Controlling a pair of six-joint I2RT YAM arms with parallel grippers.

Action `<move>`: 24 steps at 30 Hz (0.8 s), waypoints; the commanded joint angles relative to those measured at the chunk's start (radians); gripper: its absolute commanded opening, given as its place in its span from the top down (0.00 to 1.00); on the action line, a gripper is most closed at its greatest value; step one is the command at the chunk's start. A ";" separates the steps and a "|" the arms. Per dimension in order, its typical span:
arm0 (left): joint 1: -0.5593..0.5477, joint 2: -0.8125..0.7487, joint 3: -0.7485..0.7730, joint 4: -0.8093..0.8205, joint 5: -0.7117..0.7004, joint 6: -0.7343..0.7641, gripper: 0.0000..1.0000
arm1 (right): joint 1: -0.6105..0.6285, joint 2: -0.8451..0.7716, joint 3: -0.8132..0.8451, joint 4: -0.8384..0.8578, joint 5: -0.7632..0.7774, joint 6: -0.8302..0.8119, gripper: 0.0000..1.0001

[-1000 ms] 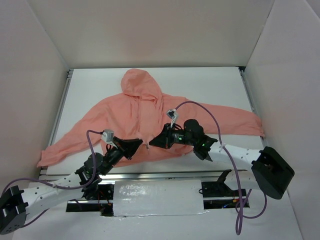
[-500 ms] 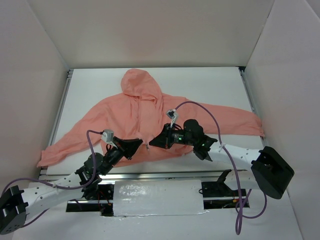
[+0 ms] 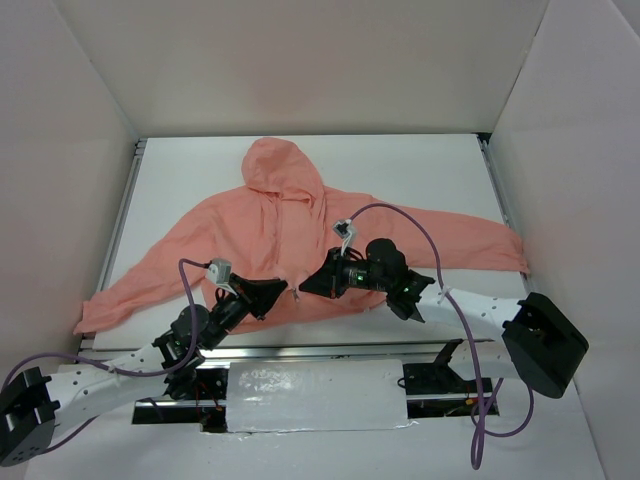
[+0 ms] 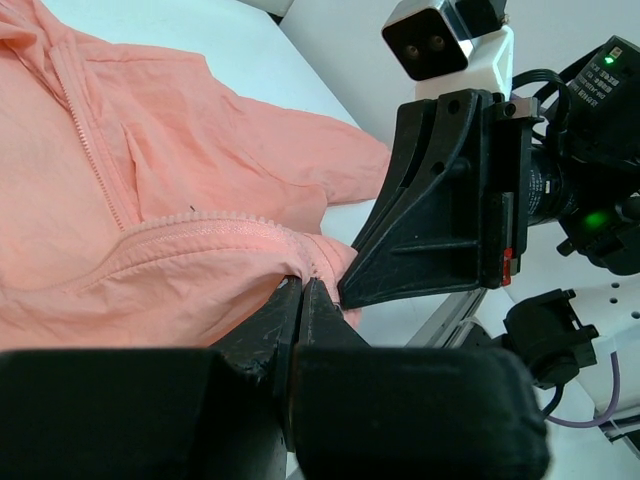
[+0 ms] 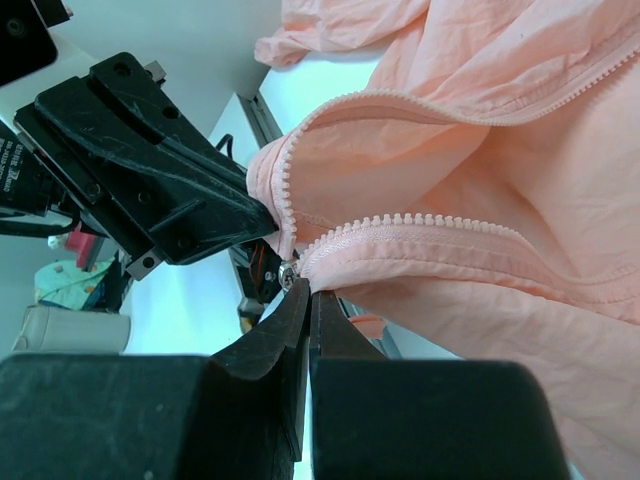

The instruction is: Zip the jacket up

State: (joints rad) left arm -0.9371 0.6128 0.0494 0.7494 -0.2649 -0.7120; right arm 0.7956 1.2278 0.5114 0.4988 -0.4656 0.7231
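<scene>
**Both hands pinched on the jacket's bottom hem; zip edges not yet joined.**

The jacket (image 3: pixel 300 235) lies spread on the worktop (image 3: pixel 420 170), hood away from me, with its lower zip teeth (image 5: pixel 400 225) parted. My left hand (image 4: pixel 303 288) is clamped shut on one hem corner. My right hand (image 5: pixel 303 292) is clamped on the other zip edge just beside it, near a small metal slider (image 5: pixel 288 270). I judge the thin fabric may slip from either pinch, or the teeth jam, if I pull before the edges seat. The hands nearly touch and could collide.
</scene>
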 commanded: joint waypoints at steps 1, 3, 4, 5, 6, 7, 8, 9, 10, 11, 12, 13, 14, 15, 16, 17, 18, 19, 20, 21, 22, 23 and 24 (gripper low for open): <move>0.004 -0.001 0.004 0.085 0.013 -0.004 1.00 | -0.006 -0.008 0.049 0.007 0.016 -0.017 1.00; 0.004 -0.004 0.003 0.085 0.016 -0.007 1.00 | -0.006 -0.004 0.049 0.007 0.019 -0.016 1.00; 0.004 -0.005 0.003 0.087 0.018 -0.009 1.00 | -0.006 -0.002 0.050 0.007 0.024 -0.016 1.00; 0.004 -0.005 0.001 0.088 0.019 -0.007 1.00 | -0.006 -0.002 0.049 0.009 0.025 -0.016 1.00; 0.003 -0.005 0.000 0.085 0.019 -0.009 1.00 | -0.006 -0.001 0.049 0.010 0.025 -0.016 1.00; 0.004 -0.005 -0.002 0.085 0.019 -0.009 1.00 | -0.006 -0.004 0.049 0.011 0.027 -0.016 1.00; 0.003 -0.005 -0.002 0.087 0.021 -0.007 1.00 | -0.006 -0.007 0.049 0.011 0.027 -0.016 1.00; 0.003 -0.004 -0.003 0.090 0.021 -0.007 1.00 | -0.006 -0.005 0.052 0.011 0.027 -0.016 1.00; 0.004 -0.001 -0.005 0.093 0.023 -0.009 1.00 | -0.006 -0.008 0.053 0.009 0.025 -0.017 1.00; 0.004 0.001 -0.006 0.094 0.024 -0.009 1.00 | -0.006 -0.010 0.058 0.007 0.025 -0.017 1.00; 0.004 0.004 -0.006 0.096 0.026 -0.009 1.00 | -0.006 -0.011 0.059 0.004 0.027 -0.020 1.00; 0.004 0.005 -0.006 0.099 0.029 -0.009 1.00 | -0.010 -0.013 0.062 0.001 0.028 -0.022 1.00; 0.004 0.008 -0.008 0.102 0.030 -0.009 1.00 | -0.007 -0.013 0.065 -0.005 0.030 -0.022 1.00; 0.004 0.010 -0.008 0.102 0.032 -0.007 1.00 | -0.009 -0.013 0.068 -0.006 0.030 -0.024 1.00; 0.004 0.013 -0.006 0.105 0.035 -0.007 1.00 | -0.006 -0.013 0.072 -0.008 0.031 -0.024 1.00; 0.003 0.012 -0.008 0.107 0.035 -0.007 1.00 | -0.007 -0.013 0.073 -0.011 0.031 -0.025 1.00; 0.003 0.013 -0.008 0.107 0.036 -0.009 1.00 | -0.007 -0.013 0.075 -0.012 0.033 -0.027 1.00; 0.004 0.012 -0.010 0.110 0.039 -0.006 1.00 | -0.010 -0.010 0.075 -0.011 0.035 -0.025 1.00; 0.004 0.011 -0.011 0.110 0.041 -0.007 1.00 | -0.010 -0.010 0.073 -0.009 0.035 -0.024 1.00; 0.004 0.011 -0.010 0.110 0.042 -0.006 1.00 | -0.010 -0.010 0.073 -0.008 0.036 -0.024 1.00; 0.003 0.011 -0.011 0.108 0.046 -0.004 1.00 | -0.010 -0.008 0.073 -0.005 0.035 -0.024 1.00; 0.003 0.011 -0.011 0.108 0.047 -0.007 1.00 | -0.010 -0.008 0.073 -0.003 0.033 -0.025 1.00; 0.003 0.011 -0.014 0.108 0.047 -0.007 1.00 | -0.012 -0.007 0.072 -0.002 0.030 -0.025 1.00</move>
State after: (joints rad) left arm -0.9371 0.6250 0.0494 0.7860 -0.2371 -0.7136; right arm 0.7918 1.2278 0.5385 0.4786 -0.4366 0.7151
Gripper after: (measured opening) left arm 0.093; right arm 0.013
